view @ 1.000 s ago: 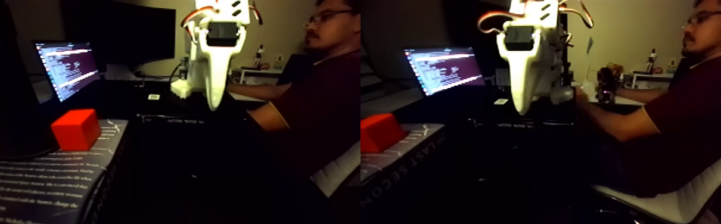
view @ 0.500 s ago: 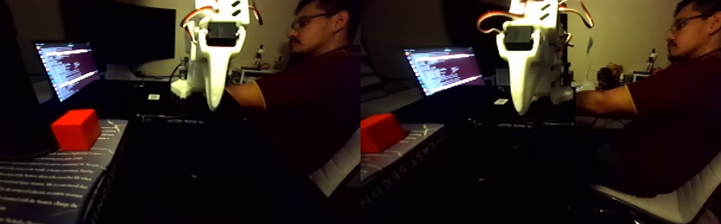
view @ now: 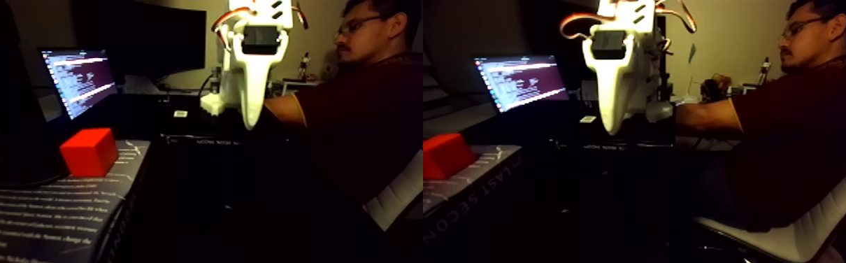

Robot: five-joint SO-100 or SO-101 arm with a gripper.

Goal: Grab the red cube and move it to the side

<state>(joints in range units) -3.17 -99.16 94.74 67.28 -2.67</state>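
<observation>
Fixed view is one wide frame w/ two near-equal halves side by side; room dim, most of lower area black

Red cube (view: 89, 151) sits upright on a flat printed surface (book or box cover (view: 37, 210), white text lines on dark), near its far edge. In right half the same cube is cut off by that half's left border. Nothing touches it

Gripper (view: 252, 120): white, hangs from top of frame, tip pointing down, dark servo block set in its upper body, orange/red wires looped at the top. It is up in the air, well apart from the cube, off to the cube's right and higher in the left half. One long tapered white finger seen face-on; second finger not separable from it at this angle, so cannot tell if jaws are wide or narrow. Nothing seen between them

Behind: laptop screen (view: 79, 80) lit w/ text lines, left of gripper; a larger dark monitor (view: 142, 38) behind it. Desk (view: 198, 140) surface black, little detail

Person (view: 806, 133) seated at right on a white chair (view: 813, 234), dark short-sleeve shirt, glasses, forearm stretched out toward the desk behind the arm's base. What the hand is on: too dark/small to tell
</observation>
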